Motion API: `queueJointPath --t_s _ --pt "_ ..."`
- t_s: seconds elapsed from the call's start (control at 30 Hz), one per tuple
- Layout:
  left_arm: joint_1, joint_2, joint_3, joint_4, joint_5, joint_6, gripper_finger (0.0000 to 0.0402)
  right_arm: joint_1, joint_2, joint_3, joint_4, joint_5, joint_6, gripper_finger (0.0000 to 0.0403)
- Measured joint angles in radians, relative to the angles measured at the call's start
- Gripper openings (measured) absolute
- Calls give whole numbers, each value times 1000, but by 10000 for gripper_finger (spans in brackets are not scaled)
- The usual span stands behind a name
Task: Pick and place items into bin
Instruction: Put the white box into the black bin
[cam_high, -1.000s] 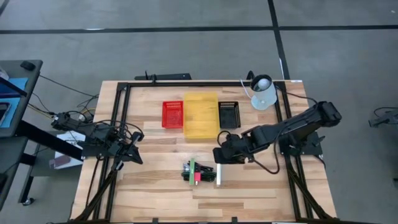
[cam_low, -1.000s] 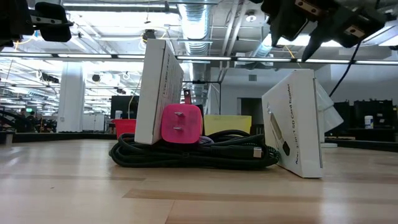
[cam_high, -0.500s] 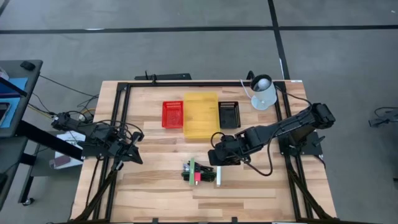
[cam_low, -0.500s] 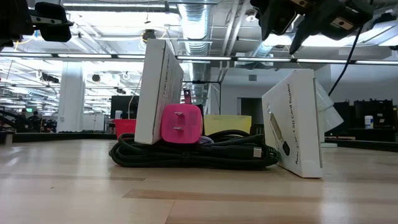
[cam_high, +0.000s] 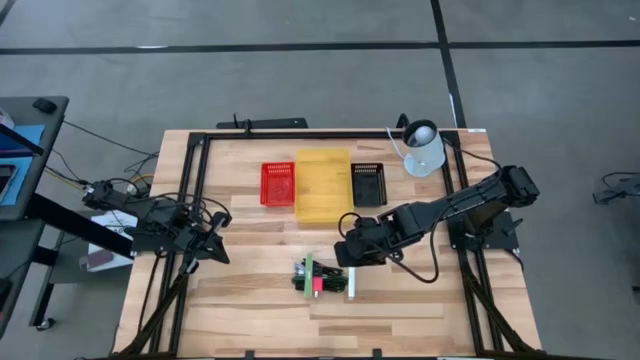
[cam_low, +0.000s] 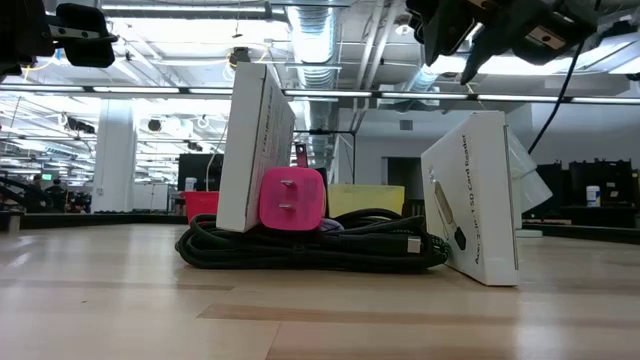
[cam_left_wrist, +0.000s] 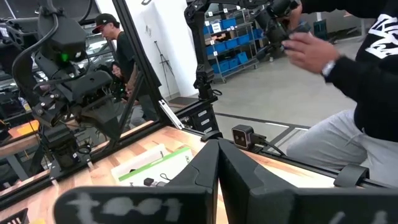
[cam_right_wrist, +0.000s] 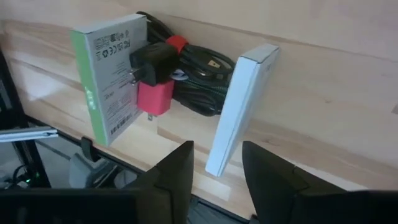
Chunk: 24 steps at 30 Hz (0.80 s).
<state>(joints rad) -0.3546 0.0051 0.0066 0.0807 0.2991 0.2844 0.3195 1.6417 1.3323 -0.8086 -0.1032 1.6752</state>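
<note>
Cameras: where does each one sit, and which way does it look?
High view: above, straight down; both arms, bins, item pile.
Low view: table height, level across; pink plug, right hand overhead.
Left wrist view: on left arm; its shut hand, a person beyond.
Right wrist view: on right arm; white box between its fingers.
Shared: pink plug, low and right wrist.

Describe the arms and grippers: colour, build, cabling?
Both arms are dark, near black, and jointed. The right arm carries a black cable looping under its forearm; the right gripper has two broad, flat, dark fingers. The left arm trails loose dark wiring near its base. The left gripper has matching smooth dark fingers. Light lettering shows on the left gripper.
</note>
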Motion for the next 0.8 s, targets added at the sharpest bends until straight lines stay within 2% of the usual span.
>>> queueJointPath --t_s 0.17,0.4,0.8 --pt "0 0 0 0 0 0 0 3 -19 0 62 38 -78 124" --pt "0 1 0 0 0 0 0 17 -18 2 145 27 -206 123" --pt "0 1 0 0 0 0 0 24 -18 1 49 2 -64 145"
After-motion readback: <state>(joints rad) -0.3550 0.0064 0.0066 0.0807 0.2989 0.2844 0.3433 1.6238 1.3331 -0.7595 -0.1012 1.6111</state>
